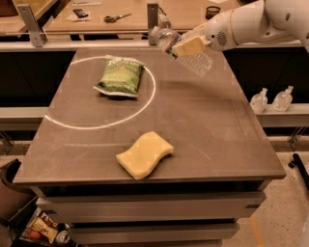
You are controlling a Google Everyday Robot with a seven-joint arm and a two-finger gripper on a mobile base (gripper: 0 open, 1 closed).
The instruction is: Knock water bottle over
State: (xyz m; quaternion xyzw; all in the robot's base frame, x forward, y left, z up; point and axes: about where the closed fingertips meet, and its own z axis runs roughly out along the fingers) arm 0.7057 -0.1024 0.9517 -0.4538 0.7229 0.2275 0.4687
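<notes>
My pincer (189, 47) is up at the far right corner of the surface (207, 130), reaching in from the right on the end of my white arm (256, 21). Its pale fingers (193, 44) are closed around the middle of the water bottle (199, 63), one of them lying across the front of the clear ribbed body. The bottle is tilted hard over: its cap end points up and to the left, toward the metal post (153, 14) at the back edge, and its base points down and to the right. It looks to hang just clear of the surface rather than stand on it, though I cannot tell for certain whether the base touches.

To the left of the bottle, well apart from it, the green snack bag (119, 76) lies flat inside the white circle (144, 103) drawn on the surface, close to the circle's far right part. Nearer the front edge, outside the circle, a yellow sponge (145, 154) lies flat on its own.

Off the surface on the right, two small pump bottles (259, 100) stand side by side on a lower ledge. Behind the surface a wooden bench (140, 21) carries a pair of scissors (116, 18).
</notes>
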